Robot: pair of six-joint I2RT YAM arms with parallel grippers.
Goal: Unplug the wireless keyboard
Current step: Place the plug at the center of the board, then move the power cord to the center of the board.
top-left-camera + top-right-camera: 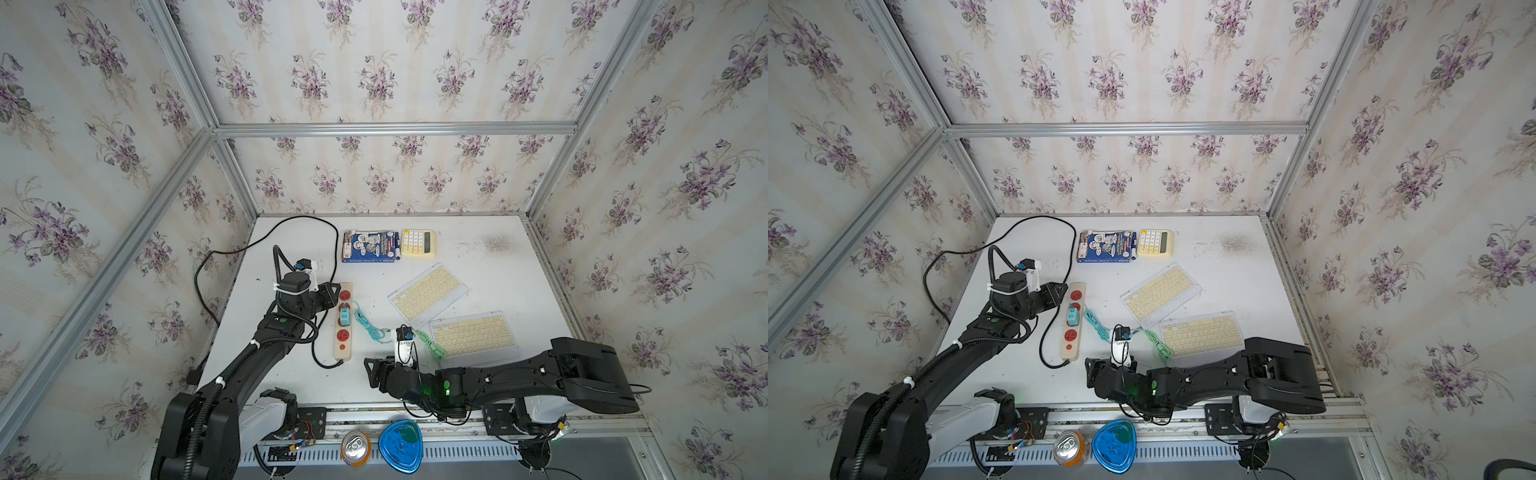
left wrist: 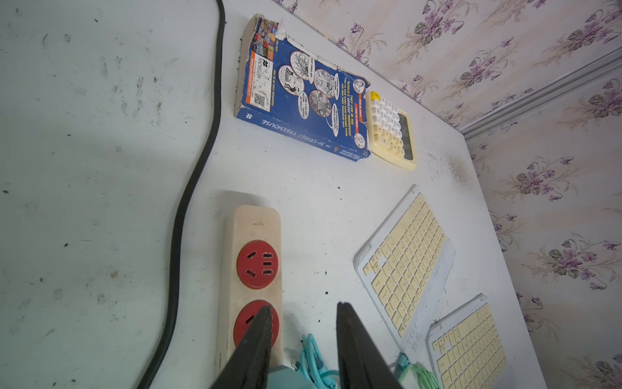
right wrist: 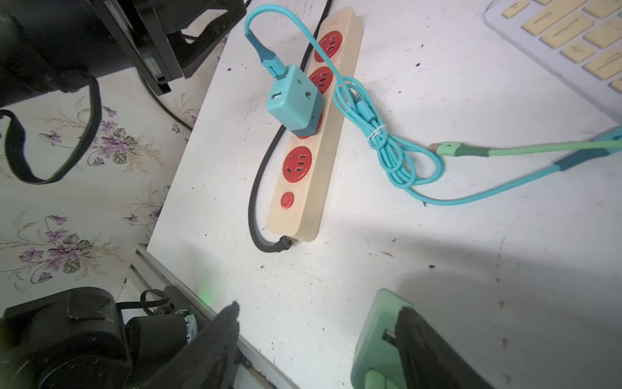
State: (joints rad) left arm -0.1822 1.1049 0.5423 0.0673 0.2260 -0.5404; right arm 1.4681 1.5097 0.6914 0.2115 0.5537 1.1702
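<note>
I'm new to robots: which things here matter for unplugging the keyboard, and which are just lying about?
For the job: far keyboard, near keyboard, power strip, teal adapter, teal cable, green cable, green adapter.
Lying about: book, calculator, can, blue lid.

This is a robotics test cell dressed up as a home room. Floral wallpaper panels (image 1: 374,75) fill a bare aluminium frame (image 1: 395,129) around a scuffed white worktop (image 1: 498,257). The left arm (image 1: 257,357) and right arm (image 1: 519,374) are bolted to a slotted rail (image 1: 365,419) along its front.
</note>
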